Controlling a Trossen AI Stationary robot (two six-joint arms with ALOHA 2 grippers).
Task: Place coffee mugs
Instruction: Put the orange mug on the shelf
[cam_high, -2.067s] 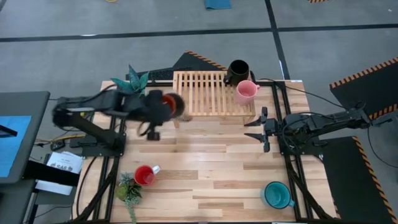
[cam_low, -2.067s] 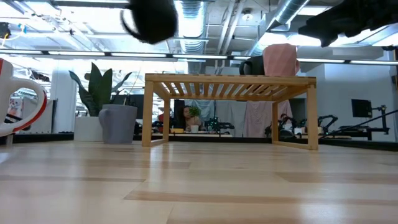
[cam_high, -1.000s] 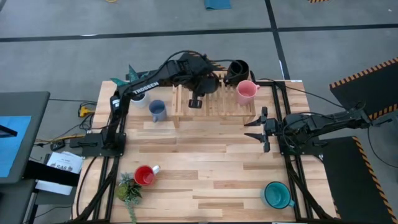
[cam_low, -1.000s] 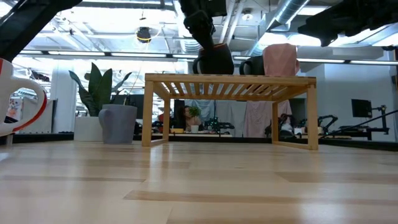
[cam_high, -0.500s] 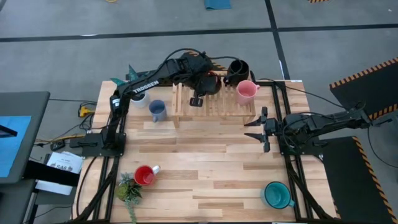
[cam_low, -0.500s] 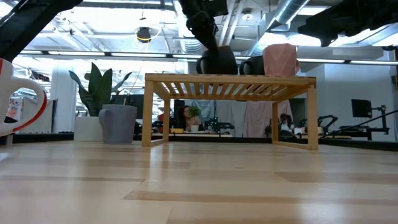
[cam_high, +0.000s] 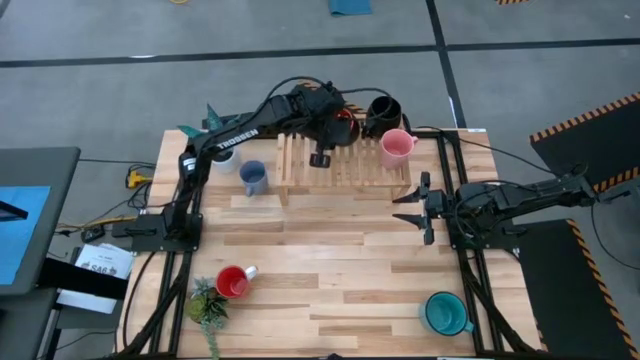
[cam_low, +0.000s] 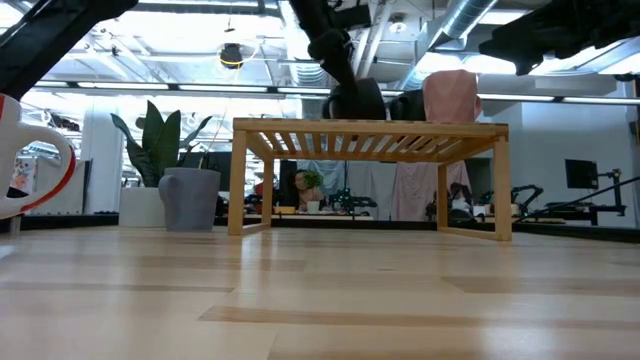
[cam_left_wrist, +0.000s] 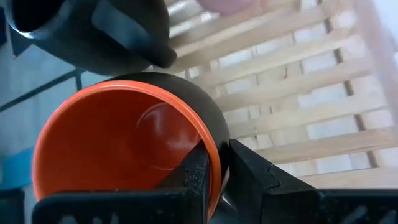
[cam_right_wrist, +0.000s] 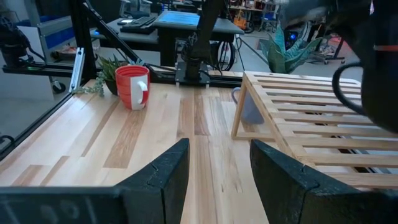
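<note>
A robotics lab or workshop: exposed ceiling ducts (cam_low: 300, 40) run across the top of the low view, workbenches with equipment (cam_low: 590, 205) stand at right behind the tabletop (cam_low: 320, 300), and hazard-striped floor mats (cam_high: 590, 115) show upper right from above.

The orange mug (cam_left_wrist: 118, 149) is orange inside with a dark outside. The rack (cam_high: 350, 165) is pale slatted wood. A black mug (cam_high: 382, 112), a pink mug (cam_high: 396, 147), a pale blue mug (cam_high: 253, 178), a red mug (cam_high: 233, 282) and a teal mug (cam_high: 442, 313) show on the light striped wooden table (cam_high: 330, 270).
</note>
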